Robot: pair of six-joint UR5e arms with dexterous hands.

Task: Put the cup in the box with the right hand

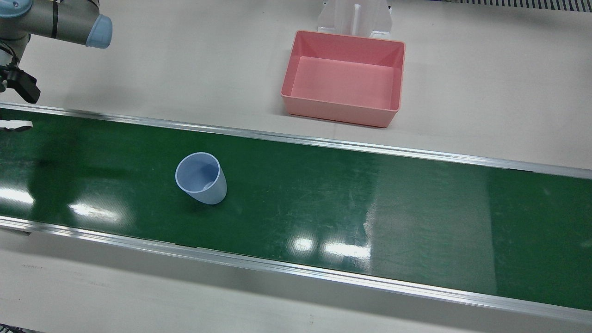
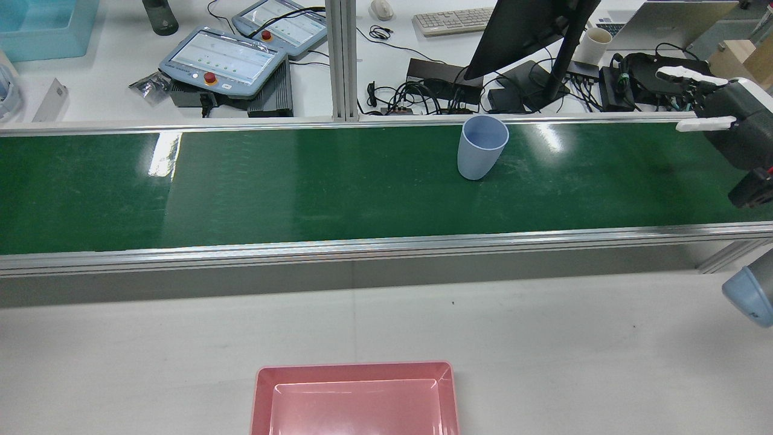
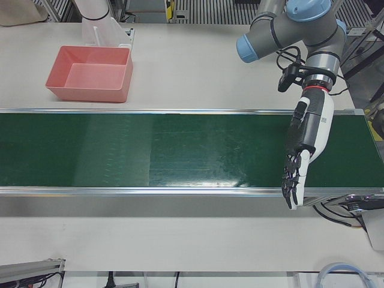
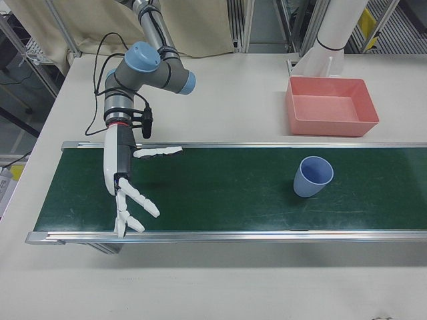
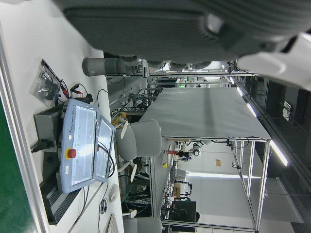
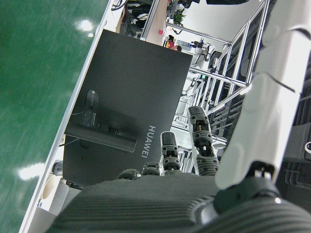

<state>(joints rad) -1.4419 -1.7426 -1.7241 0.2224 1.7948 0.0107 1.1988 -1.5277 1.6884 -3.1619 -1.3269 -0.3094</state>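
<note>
standing upright on the green belt [image 4: 220, 193], the thin plastic cup [image 4: 312, 177] looks light, smooth and tippable, best wrapped mid-wall by the right hand [image 4: 128, 190], which hangs spread and empty, well apart.

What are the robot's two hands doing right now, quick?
Left hand: open, fingers apart, holding nothing.
Right hand: open, fingers spread, holding nothing; the cup stands apart from it on the belt.
</note>
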